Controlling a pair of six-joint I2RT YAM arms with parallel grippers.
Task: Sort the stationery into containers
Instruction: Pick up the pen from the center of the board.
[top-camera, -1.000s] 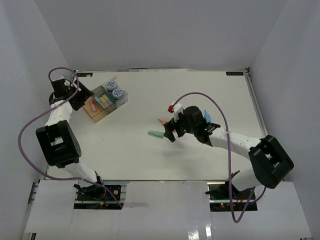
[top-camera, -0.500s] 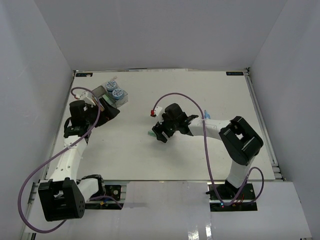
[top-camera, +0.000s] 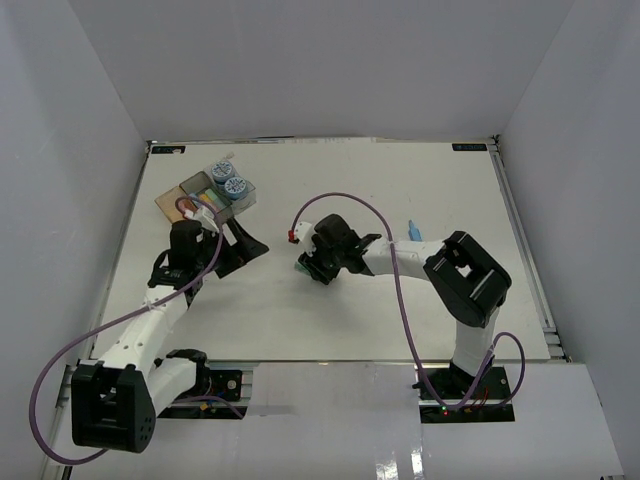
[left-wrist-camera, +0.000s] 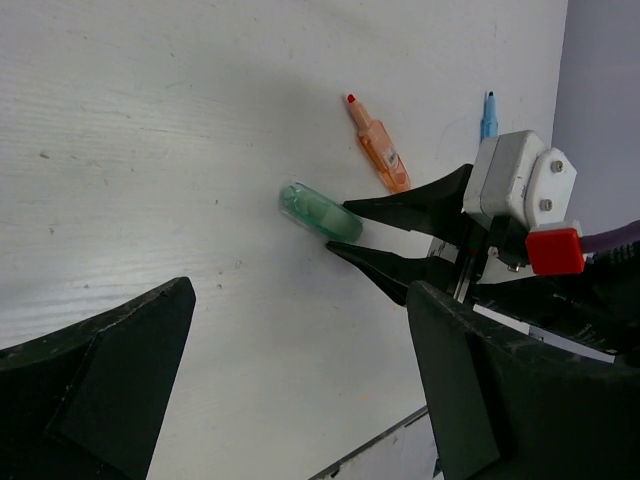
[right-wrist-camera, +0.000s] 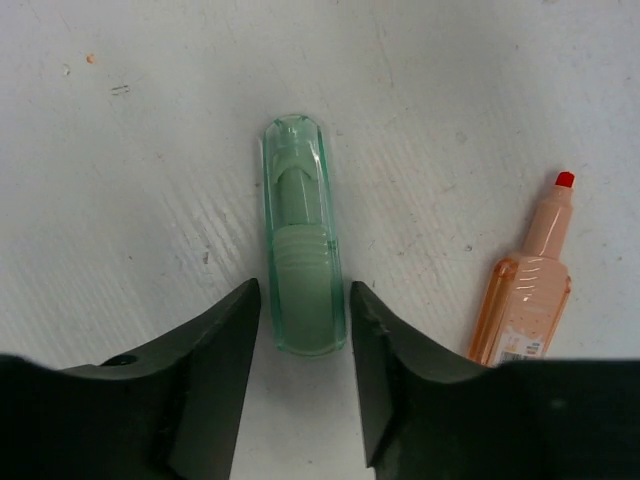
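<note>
Black jaws of the right gripper (right-wrist-camera: 303, 292) straddle the green marker (right-wrist-camera: 298, 240) lying on the table (right-wrist-camera: 120, 150), unclamped, slim gaps showing; orange marker (right-wrist-camera: 525, 290) at four o'clock. Apparently the grasp step; next, pinch, lift, carry to the containers (top-camera: 180, 192) at ten o'clock.

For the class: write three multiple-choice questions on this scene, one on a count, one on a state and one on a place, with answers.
1. How many patterned rolls sit in the bins? A one, B two, C four.
2. The left gripper is: A open and empty, B shut on a roll, C shut on a marker.
3. The green marker lies: A in the bins, B on the table between the right gripper's fingers, C in the left gripper.
Answers: B, two show from above; A, its fingers stand wide apart; B, one finger flanks each side.
</note>
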